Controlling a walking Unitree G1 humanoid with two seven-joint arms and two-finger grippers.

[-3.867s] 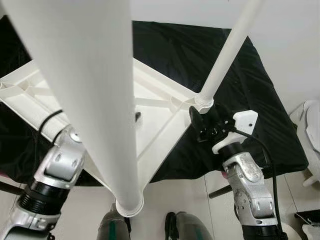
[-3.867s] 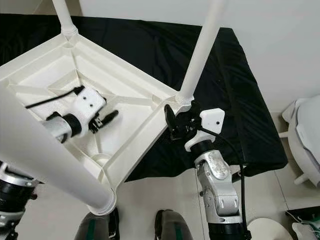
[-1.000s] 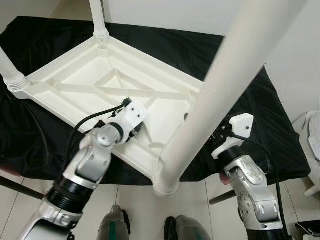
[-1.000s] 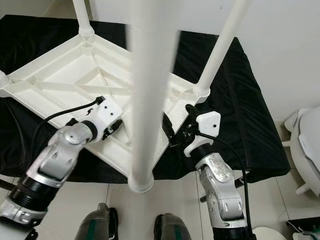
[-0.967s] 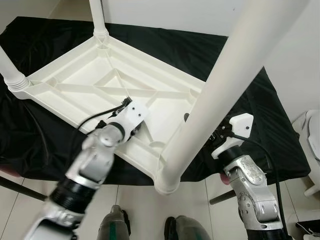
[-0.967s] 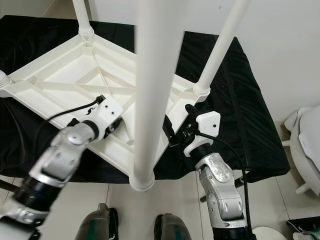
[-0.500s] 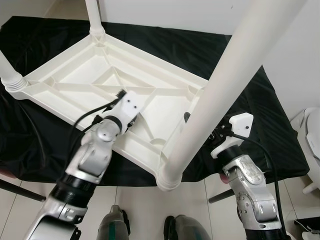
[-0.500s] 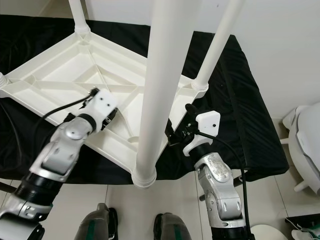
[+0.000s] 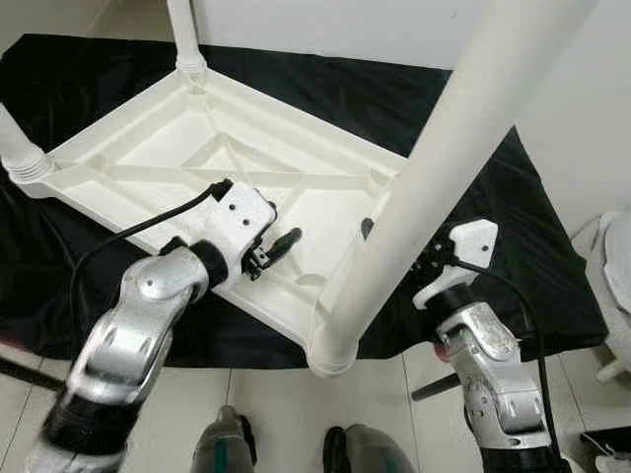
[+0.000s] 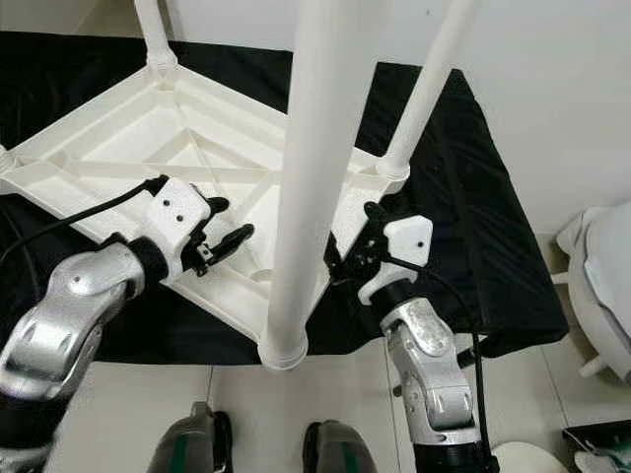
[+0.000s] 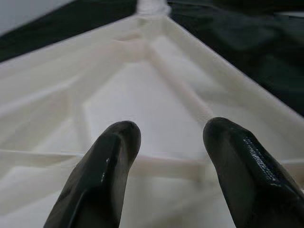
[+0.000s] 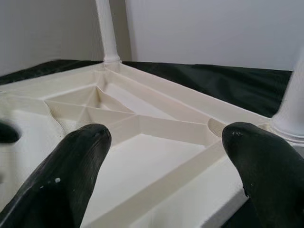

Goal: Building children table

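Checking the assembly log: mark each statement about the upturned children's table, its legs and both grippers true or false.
1. The white tabletop lies underside up on a black cloth. True.
2. The left gripper clamps a table leg. False: its fingers are open over the ribbed underside.
3. The right gripper sits at the tabletop's edge, open. True.
4. No legs are fitted. False: a leg stands in its corner socket, among others.

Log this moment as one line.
tabletop upside down on black cloth | left gripper open over underside | right gripper open at tabletop edge
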